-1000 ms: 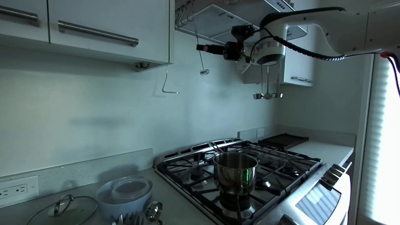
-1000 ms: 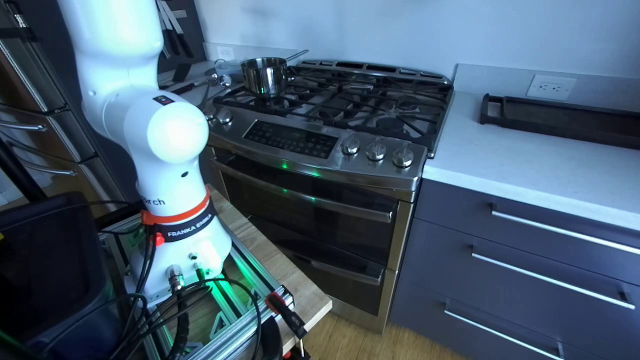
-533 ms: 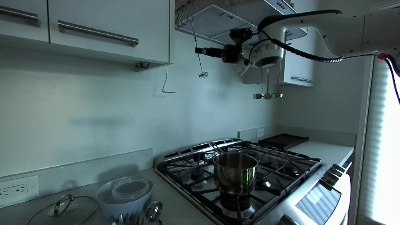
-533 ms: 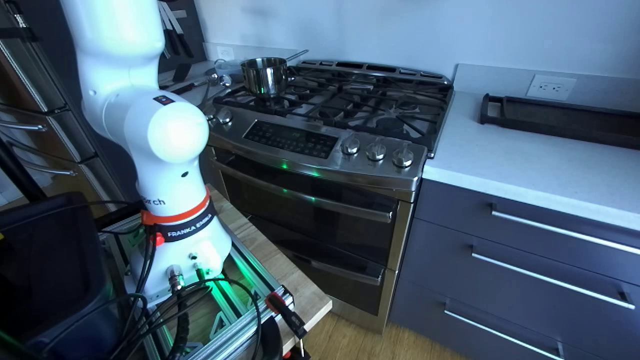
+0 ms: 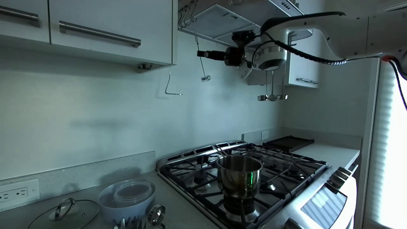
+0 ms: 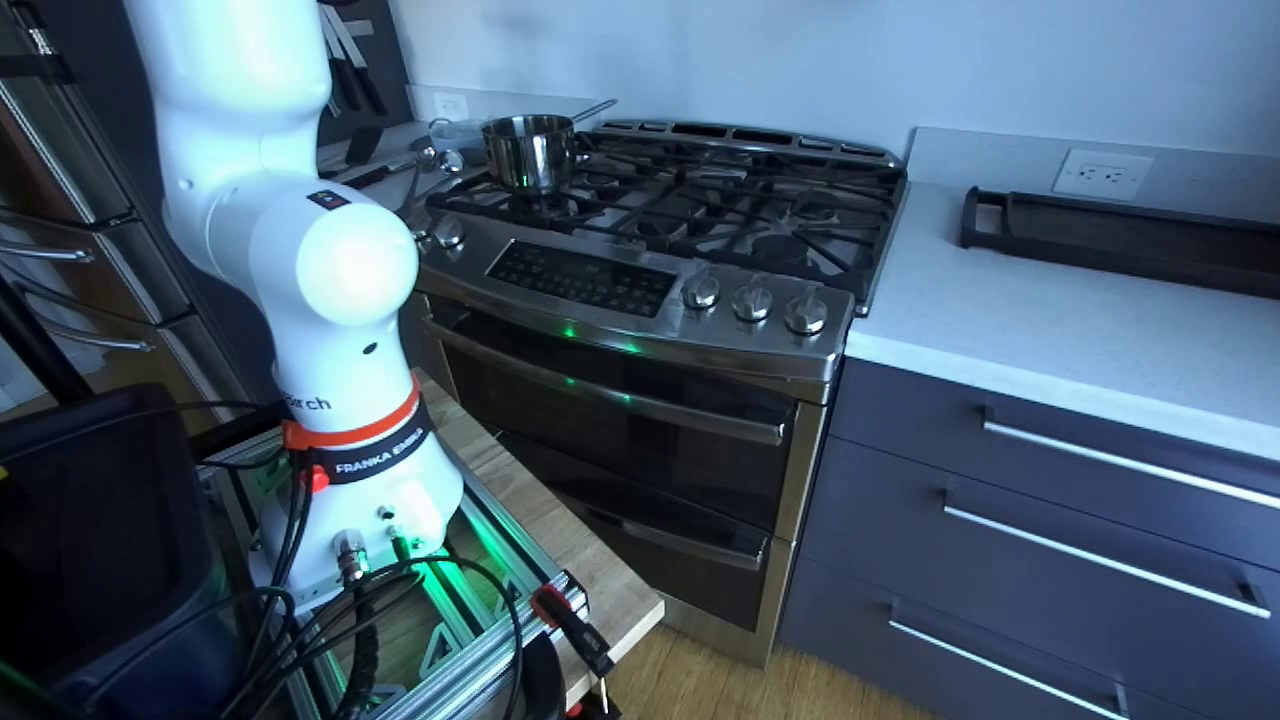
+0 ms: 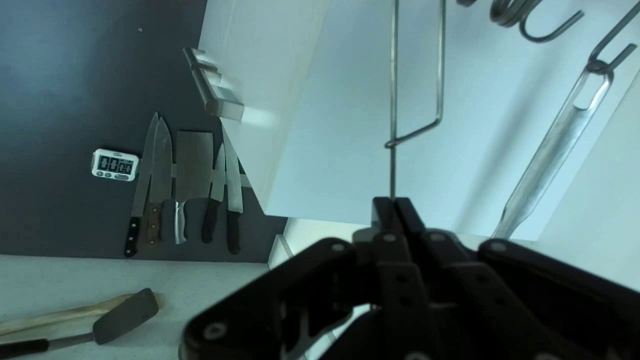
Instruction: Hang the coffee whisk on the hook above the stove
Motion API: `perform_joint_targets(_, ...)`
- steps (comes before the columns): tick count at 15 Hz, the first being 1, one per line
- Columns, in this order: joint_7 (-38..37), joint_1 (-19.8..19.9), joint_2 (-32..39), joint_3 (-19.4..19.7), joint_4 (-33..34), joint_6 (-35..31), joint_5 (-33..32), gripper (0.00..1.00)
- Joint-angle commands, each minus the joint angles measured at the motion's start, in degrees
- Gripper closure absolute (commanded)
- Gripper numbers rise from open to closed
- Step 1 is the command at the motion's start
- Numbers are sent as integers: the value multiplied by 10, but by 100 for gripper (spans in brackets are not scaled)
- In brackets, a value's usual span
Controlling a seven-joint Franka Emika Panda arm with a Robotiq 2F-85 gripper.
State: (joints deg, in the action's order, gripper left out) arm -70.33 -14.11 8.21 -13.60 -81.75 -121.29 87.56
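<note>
The coffee whisk is a thin metal rod with a small coiled head (image 5: pixel 206 78) hanging below my gripper (image 5: pixel 198 53). In the wrist view, my gripper (image 7: pixel 393 200) is shut on the whisk's rod (image 7: pixel 393 172), and a narrow wire loop (image 7: pixel 440 85) rises above the fingertips. The loop's top is cut off there. Metal hooks (image 5: pixel 182 22) hang under the hood; one hook (image 7: pixel 542 39) shows empty in the wrist view, right of the loop. In an exterior view, the whisk's upper end is near the hooks; contact cannot be told. The stove (image 6: pixel 780 265) stands below (image 5: pixel 190 156).
A pot (image 5: pixel 238 183) sits on the stove. A cabinet (image 5: pixel 111 22) is left of the hooks, and the range hood (image 5: pixel 219 19) is above. A metal utensil (image 7: pixel 545 165) hangs from a hook at right. Several ladles (image 5: pixel 272 97) hang behind the arm.
In an exterior view, my gripper and the whisk have moved slightly down and left. The whisk's upper end is lower relative to the hooks. The grip stays the same.
</note>
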Motion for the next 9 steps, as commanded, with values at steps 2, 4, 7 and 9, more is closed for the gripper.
perform_joint_targets(2,-19,-2,0,2,-8,7,-19,99)
perform_joint_targets(4,-22,-3,2,2,-8,7,-22,99)
perform_joint_targets(7,-25,-4,2,2,-10,7,-27,99)
perform_joint_targets(9,-27,-4,1,1,-11,7,-27,99)
